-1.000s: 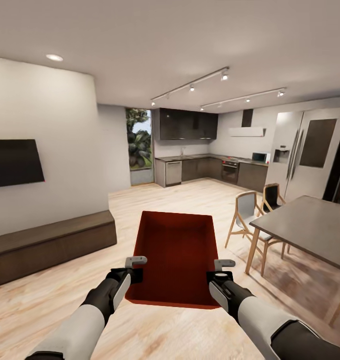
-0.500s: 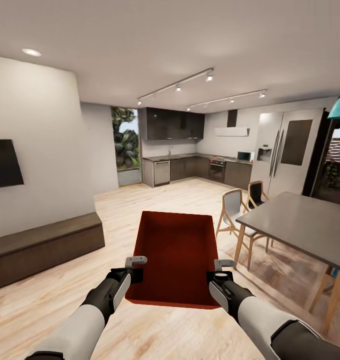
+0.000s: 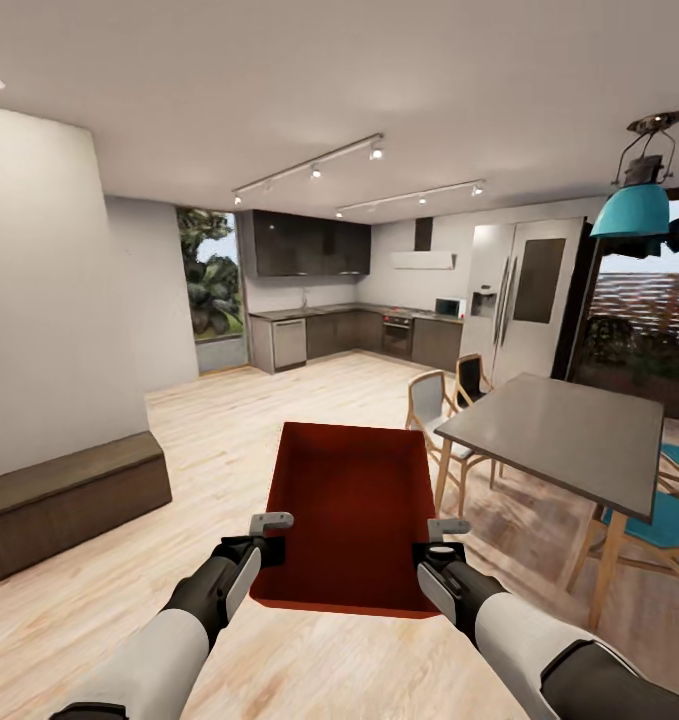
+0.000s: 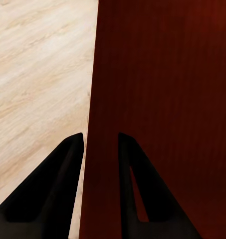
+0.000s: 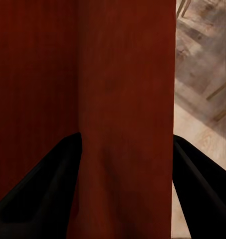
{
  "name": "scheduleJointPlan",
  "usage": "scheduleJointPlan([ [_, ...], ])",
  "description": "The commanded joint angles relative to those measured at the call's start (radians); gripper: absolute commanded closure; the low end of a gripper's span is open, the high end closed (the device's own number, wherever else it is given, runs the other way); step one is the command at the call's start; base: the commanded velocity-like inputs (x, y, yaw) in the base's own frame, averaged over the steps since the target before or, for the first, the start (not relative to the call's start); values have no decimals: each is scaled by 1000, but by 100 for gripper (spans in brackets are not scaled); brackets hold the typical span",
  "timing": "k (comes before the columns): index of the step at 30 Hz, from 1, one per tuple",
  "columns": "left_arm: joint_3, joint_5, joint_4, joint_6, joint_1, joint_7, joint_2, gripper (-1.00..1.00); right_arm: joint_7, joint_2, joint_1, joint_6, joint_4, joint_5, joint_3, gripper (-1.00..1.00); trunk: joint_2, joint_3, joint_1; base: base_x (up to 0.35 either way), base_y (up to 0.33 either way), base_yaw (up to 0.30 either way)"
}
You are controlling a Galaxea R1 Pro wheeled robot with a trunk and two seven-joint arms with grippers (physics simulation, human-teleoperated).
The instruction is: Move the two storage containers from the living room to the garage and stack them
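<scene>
One orange-red open-topped storage container hangs in front of me above the light wood floor of the living room. My left gripper is shut on its left wall near the front corner. My right gripper is shut on its right wall opposite. In the left wrist view the left gripper straddles the thin red wall of the container, one dark finger on each side. In the right wrist view the right gripper clasps the container the same way.
A grey dining table with wooden chairs and a teal chair stands close on the right. A long dark low cabinet lines the left wall. A kitchen counter and fridge stand far ahead.
The whole view has swung to the right: the cabinet, wall and table slid left, and a teal lamp came in. The container and both grippers hold the same pose.
</scene>
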Motion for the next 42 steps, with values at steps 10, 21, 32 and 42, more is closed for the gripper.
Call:
scheduleJointPlan([
  [10,5,-12,-1,7,1,10,-2,100,-7,11,0,8,-17,18,3,100,-1,-7,0,0,0,-252],
  [21,5,-12,-1,7,1,10,-2,100,-7,11,0,8,-17,18,3,100,-1,-9,0,0,0,-87],
  [32,5,-12,-1,7,1,10,-2,100,-7,11,0,8,-17,18,3,100,-1,-9,0,0,0,-240],
  [42,5,-12,-1,7,1,10,-2,100,-7,11,0,8,-17,18,3,100,-1,-13,0,0,0,-250],
])
